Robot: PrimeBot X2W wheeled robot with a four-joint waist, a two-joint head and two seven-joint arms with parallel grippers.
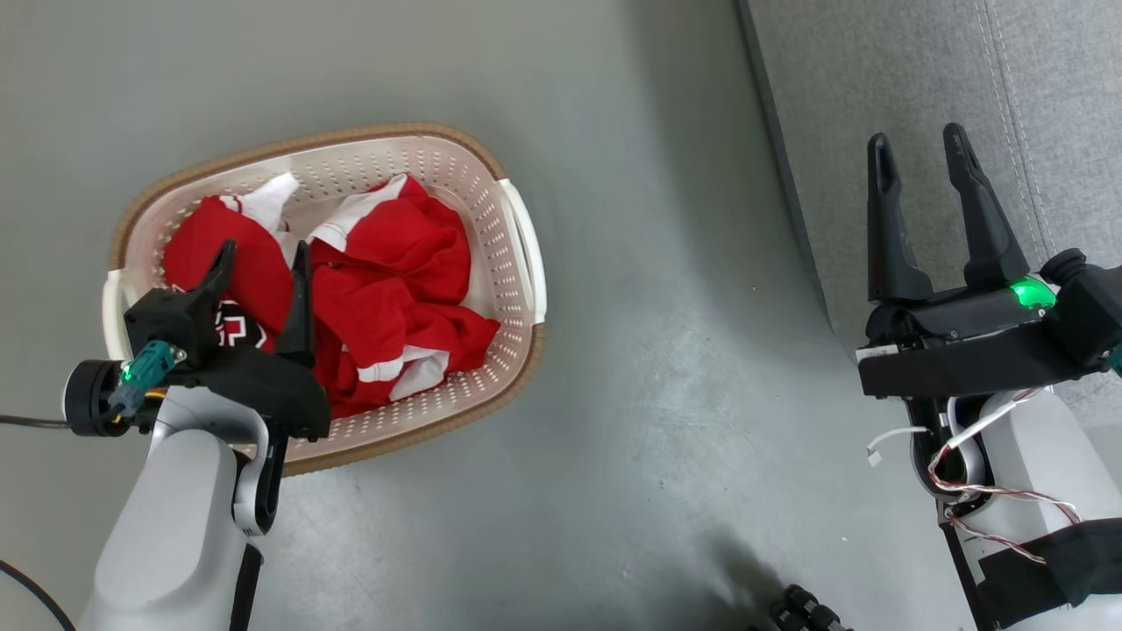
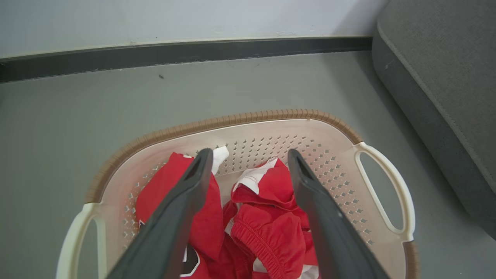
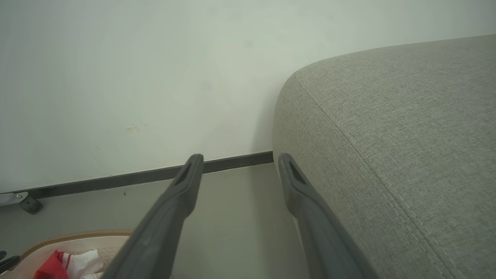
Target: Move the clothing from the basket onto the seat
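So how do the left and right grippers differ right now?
The left gripper hangs over the red white-trimmed clothing in the cream perforated plastic basket; the right gripper hangs by the edge of the grey fabric seat. Under the left gripper lies clothing; under the right gripper, grey floor and seat. Both are open and empty.

The grey floor [image 1: 666, 368] carries the basket [image 1: 491, 254] (brown-rimmed), with the seat [image 1: 877, 79] standing to its right.

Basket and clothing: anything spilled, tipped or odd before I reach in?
Nothing stands out. The basket sits upright on the floor, the clothing crumpled inside it, none over the rim. The left gripper hangs open above the pile; the right gripper is open near the seat.
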